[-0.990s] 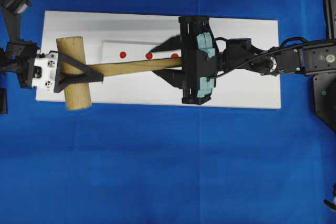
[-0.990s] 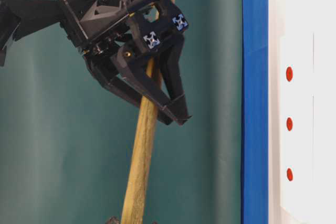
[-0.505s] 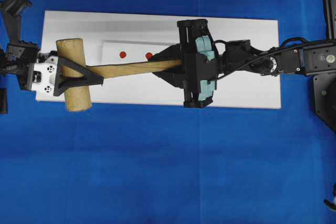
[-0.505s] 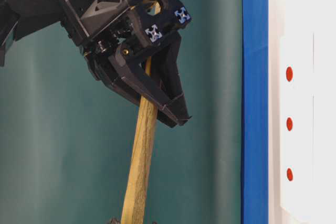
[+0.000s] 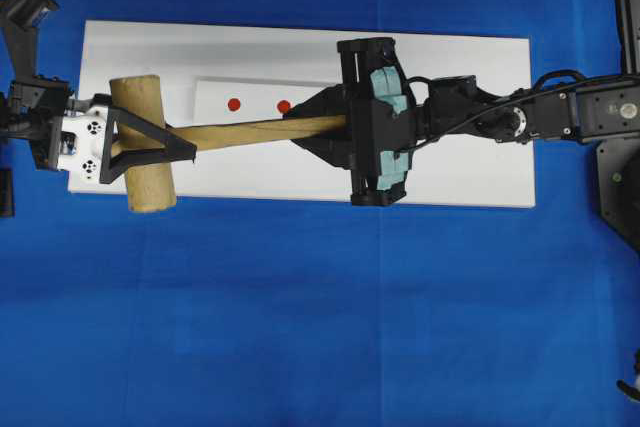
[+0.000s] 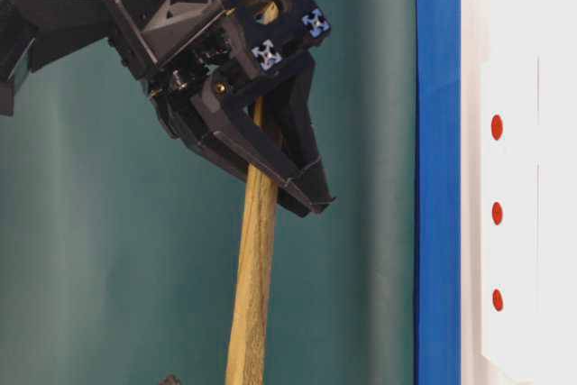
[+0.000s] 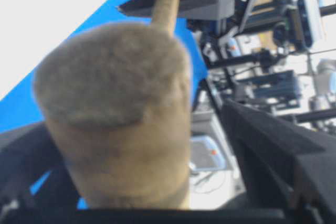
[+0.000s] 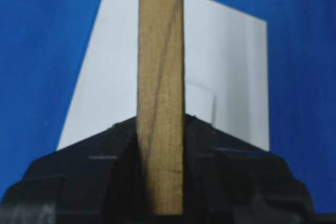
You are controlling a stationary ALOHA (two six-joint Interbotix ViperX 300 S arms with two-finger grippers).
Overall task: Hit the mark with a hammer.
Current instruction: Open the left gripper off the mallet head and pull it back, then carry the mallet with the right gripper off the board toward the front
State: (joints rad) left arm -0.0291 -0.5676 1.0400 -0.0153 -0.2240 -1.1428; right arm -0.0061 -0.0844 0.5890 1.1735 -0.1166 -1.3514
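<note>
The left gripper (image 5: 150,143) has just spread its jaws off the light-brown wooden mallet (image 5: 143,139), leaving its handle clamped only in the right gripper (image 5: 318,127) above the white board (image 5: 460,167), ready to swing.

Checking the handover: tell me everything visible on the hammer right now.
The hammer is a light-brown wooden mallet: thick cylindrical head, long flat-sided straight handle with visible grain. From overhead it lies across the white board, head at the left, handle running right. The right gripper is clamped on the handle near its end. The left gripper stands open around the neck by the head; contact there cannot be told.
</note>
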